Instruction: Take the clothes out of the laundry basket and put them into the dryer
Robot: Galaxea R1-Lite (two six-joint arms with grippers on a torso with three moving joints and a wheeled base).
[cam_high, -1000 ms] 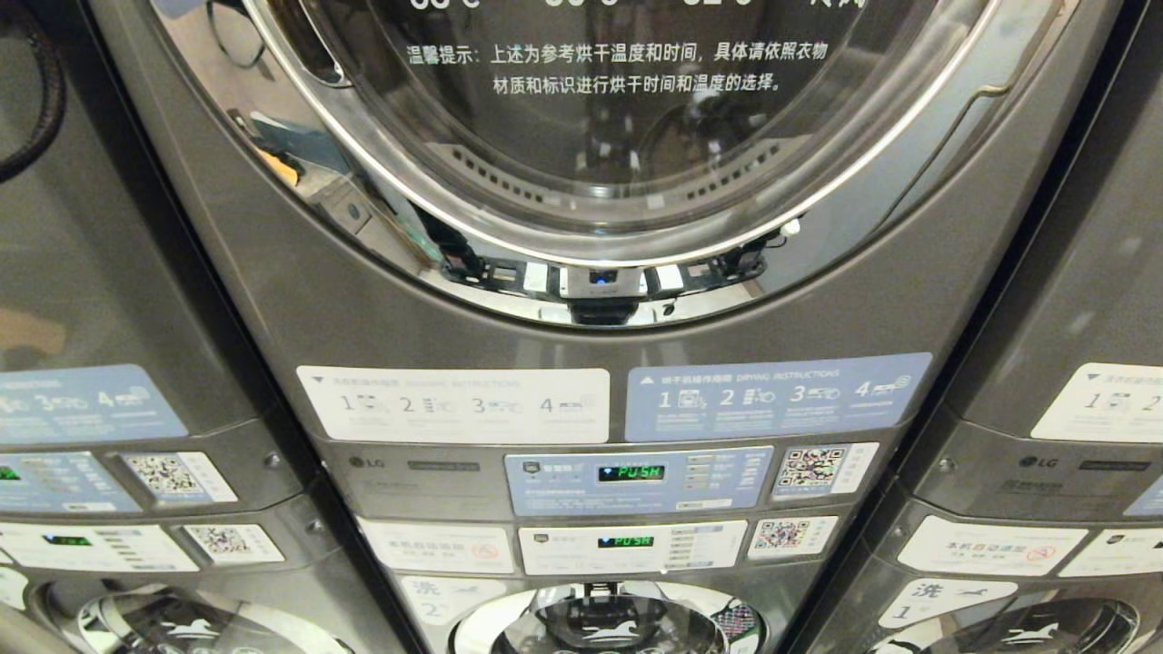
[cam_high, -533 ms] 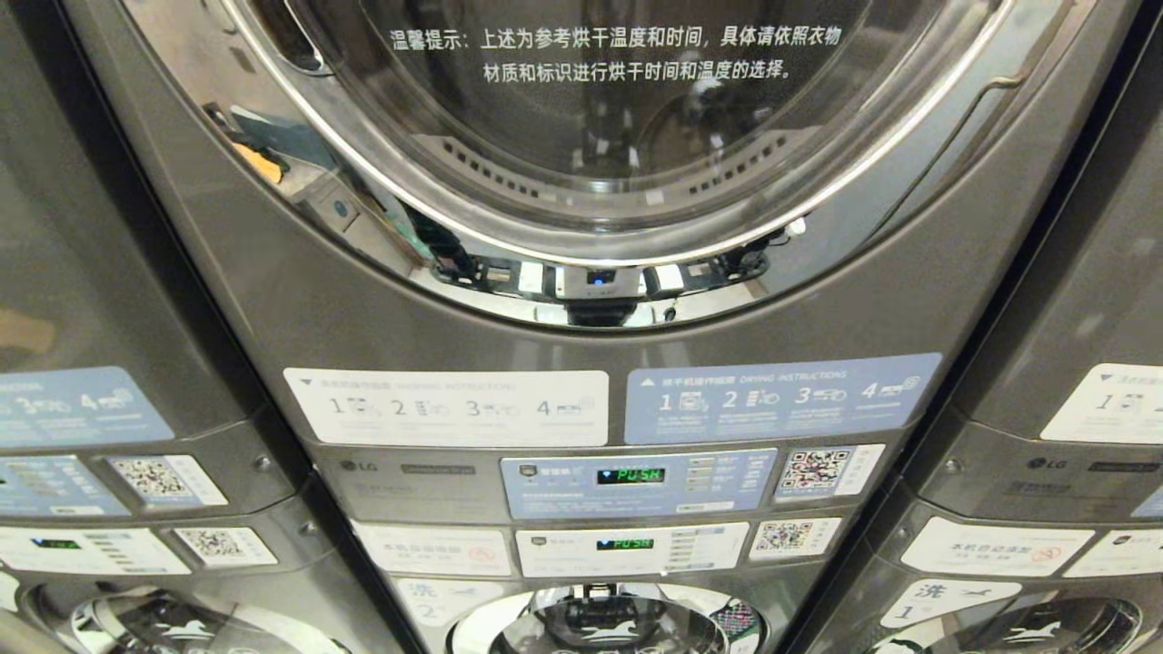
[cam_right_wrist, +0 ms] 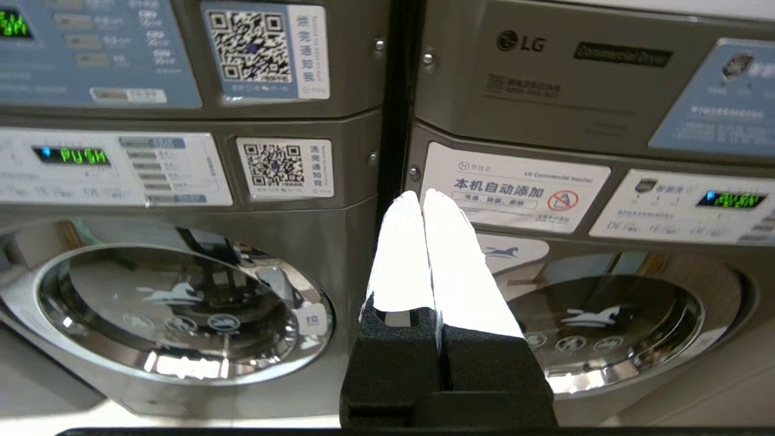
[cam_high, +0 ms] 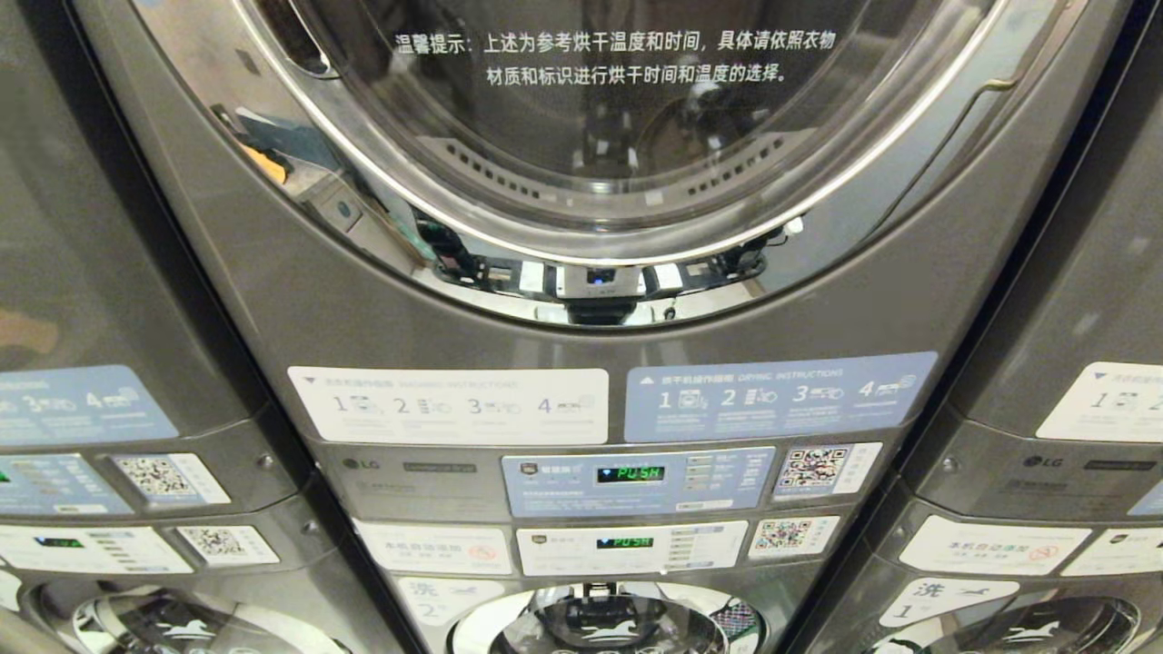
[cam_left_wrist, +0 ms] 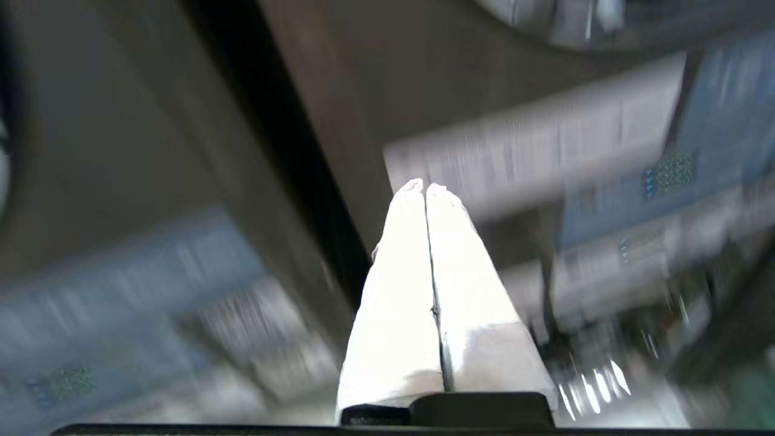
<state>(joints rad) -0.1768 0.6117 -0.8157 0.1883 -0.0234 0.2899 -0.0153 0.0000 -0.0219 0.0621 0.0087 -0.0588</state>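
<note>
Since the earlier head picture the whole scene has slid slightly, so the camera moved; the dryer (cam_high: 581,300) itself stays put, its round door (cam_high: 600,118) closed and facing the robot. The left gripper (cam_left_wrist: 425,189), fingers pressed together and empty, points toward the dryer's instruction labels (cam_left_wrist: 533,145). The right gripper (cam_right_wrist: 422,197), likewise closed and empty, hangs before the seam between two lower washers (cam_right_wrist: 181,303). No laundry basket shows.

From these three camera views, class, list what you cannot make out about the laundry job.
- Laundry basket and clothes: in no view.
- Dryer door: top cut off by the head view's upper edge; only the lower end of the handle recess visible.
- Drum contents: head view, obscured by reflections on the glass.
- Surroundings of the left hand: left wrist view, motion-blurred.
- Small print on the instruction labels: too small to read.
</note>
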